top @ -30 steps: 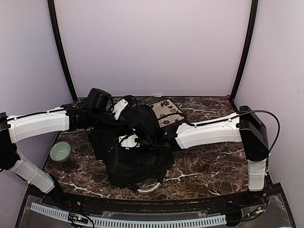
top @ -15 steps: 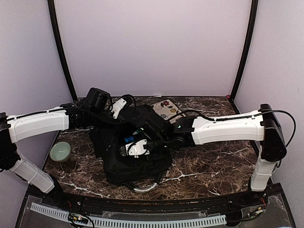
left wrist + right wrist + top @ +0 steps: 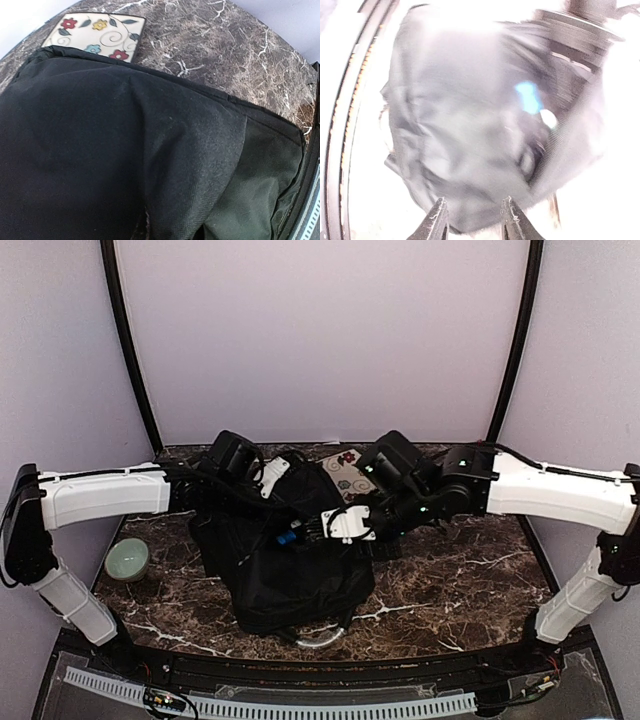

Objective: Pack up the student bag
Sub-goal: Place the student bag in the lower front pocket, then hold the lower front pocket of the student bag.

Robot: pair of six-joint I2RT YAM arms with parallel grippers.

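Centrally, the black student bag (image 3: 290, 575) slumps on the marble counter (image 3: 450, 580), at the middle of the top view. At its upper edge the left jaws are closed; the right jaws, over its middle, stand narrowly apart above the fabric.

There was one bag (image 3: 290, 575) mid-frame, one green bowl (image 3: 127, 560) lower left, one flowered tile (image 3: 350, 476) upper centre, and two arms: left arm (image 3: 100, 496), right arm (image 3: 555, 490).
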